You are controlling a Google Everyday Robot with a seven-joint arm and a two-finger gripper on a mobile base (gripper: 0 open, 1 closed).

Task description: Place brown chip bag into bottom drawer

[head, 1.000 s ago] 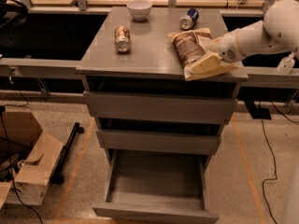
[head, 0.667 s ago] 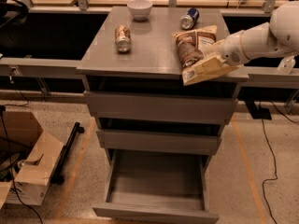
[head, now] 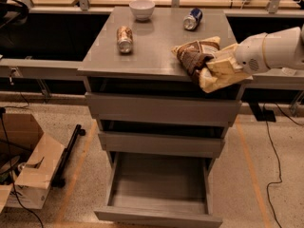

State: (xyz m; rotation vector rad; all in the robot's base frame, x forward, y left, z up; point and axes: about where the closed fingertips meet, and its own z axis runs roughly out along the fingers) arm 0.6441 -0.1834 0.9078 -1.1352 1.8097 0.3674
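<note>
Camera view: gripper (head: 222,69) at cabinet (head: 156,51) edge grasps one brown chip bag (head: 194,56); two cans (head: 125,38) (head: 192,19), one bowl (head: 142,8).

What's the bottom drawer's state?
Bottom drawer open, empty: pulled out, bare floor visible. End effector at the brown chip bag, front edge of cabinet top.

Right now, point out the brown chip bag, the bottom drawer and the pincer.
brown chip bag (head: 194,57): camera view, its dark brown end.
bottom drawer (head: 156,216): camera view, its pulled-out front panel.
pincer (head: 227,63): camera view, its tip, at the bag's cream end, right front corner of the cabinet (head: 156,51).
</note>
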